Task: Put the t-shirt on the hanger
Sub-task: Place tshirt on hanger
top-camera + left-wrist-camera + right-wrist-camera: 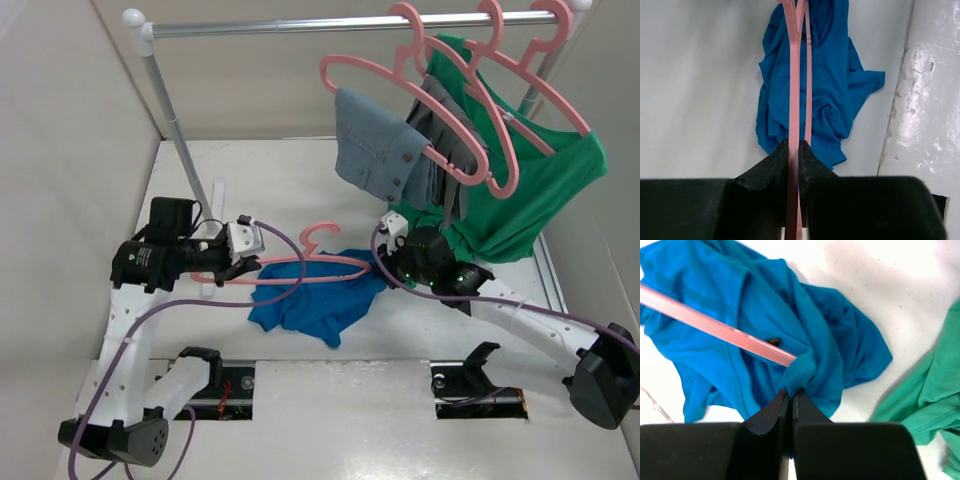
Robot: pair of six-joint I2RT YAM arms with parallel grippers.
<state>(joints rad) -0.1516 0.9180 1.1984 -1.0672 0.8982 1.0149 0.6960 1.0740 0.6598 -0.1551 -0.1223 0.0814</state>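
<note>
Top external view: a blue t-shirt lies crumpled on the white worktop, between the two arms. A bare pink hanger is held up at a tilt over its upper edge, hook pointing away from the arms. The left hand is pressed together on the hanger's left end. The left wrist view shows its jaws pinching the pink frame edge-on, likely to steady it while the cloth is worked. The right hand is at the hanger's other end, closed on a bunched fold of the t-shirt. In the right wrist view the hanger's arm runs into that fold, so the pinch seems meant to draw fabric over the tip. Most of the t-shirt lies loose beneath the hanger, so dressing looks barely begun. Behind, a green shirt hangs from a rail, its hem near the right hand.
</note>
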